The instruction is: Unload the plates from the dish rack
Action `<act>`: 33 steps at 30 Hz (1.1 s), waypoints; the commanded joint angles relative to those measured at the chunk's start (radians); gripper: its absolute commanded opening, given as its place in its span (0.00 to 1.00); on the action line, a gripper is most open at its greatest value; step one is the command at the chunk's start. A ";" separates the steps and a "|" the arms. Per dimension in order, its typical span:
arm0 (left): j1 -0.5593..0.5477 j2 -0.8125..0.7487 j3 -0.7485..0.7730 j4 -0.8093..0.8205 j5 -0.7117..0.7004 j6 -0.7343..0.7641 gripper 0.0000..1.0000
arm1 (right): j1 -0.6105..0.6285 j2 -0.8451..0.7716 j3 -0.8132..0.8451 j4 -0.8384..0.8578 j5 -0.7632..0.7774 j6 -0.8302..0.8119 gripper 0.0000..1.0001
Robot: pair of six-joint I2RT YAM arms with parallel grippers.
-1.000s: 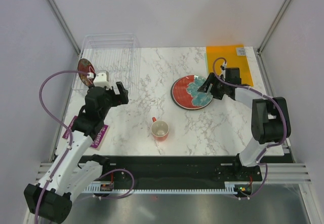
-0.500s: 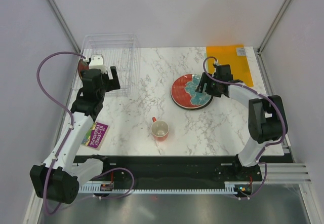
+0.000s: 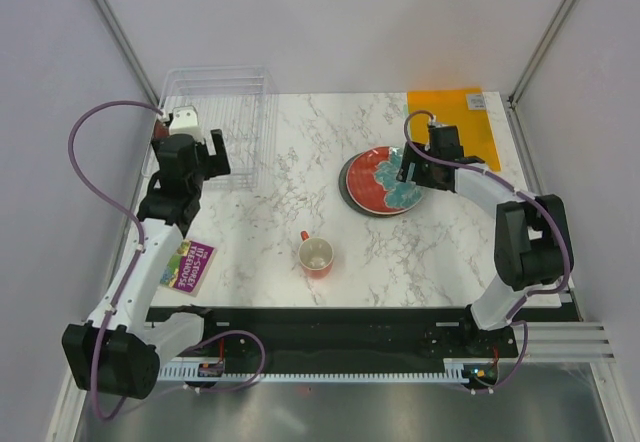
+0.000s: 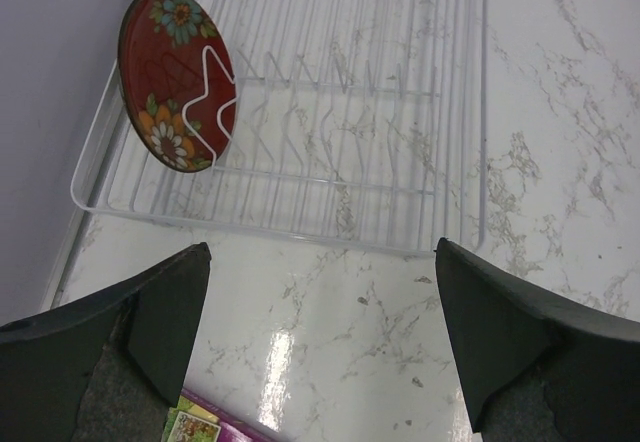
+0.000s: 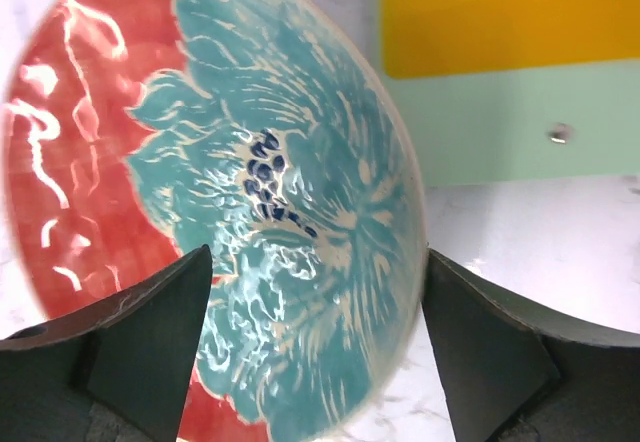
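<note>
The clear dish rack stands at the table's back left, and its wire grid takes up the upper left part of the left wrist view. One red floral plate stands upright in its left end. My left gripper is open and empty, over the marble just in front of the rack's near edge. A red and teal plate lies flat at centre right, with a darker rim showing under its left edge. My right gripper is open above that plate's right part, holding nothing.
A small red mug stands in the middle near the front. A flat orange sheet lies at the back right on a pale green mat. A purple booklet lies near the left arm.
My left arm has swung back and left, bringing the open gripper up to the rack. My right gripper has shifted only slightly over the plate's right edge.
</note>
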 commanded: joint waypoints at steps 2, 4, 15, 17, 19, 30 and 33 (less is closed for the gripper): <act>0.064 0.039 0.073 0.033 -0.033 0.065 1.00 | -0.023 -0.007 -0.029 -0.136 0.156 -0.072 0.91; 0.077 0.065 0.101 0.033 -0.044 0.083 1.00 | -0.021 -0.008 -0.033 -0.140 0.172 -0.077 0.91; 0.243 0.271 0.242 0.108 -0.005 0.135 1.00 | -0.023 -0.088 -0.065 -0.124 0.165 -0.089 0.94; 0.264 0.341 0.274 0.128 -0.021 0.155 1.00 | -0.023 -0.114 -0.067 -0.124 0.151 -0.089 0.94; 0.285 0.389 0.316 0.142 -0.011 0.157 1.00 | -0.023 -0.136 -0.071 -0.126 0.139 -0.088 0.94; 0.410 0.662 0.454 0.162 0.195 -0.013 0.93 | -0.021 -0.148 -0.076 -0.060 0.051 -0.066 0.93; 0.419 0.696 0.463 0.174 0.237 -0.030 0.93 | -0.021 -0.121 -0.078 -0.038 0.022 -0.058 0.93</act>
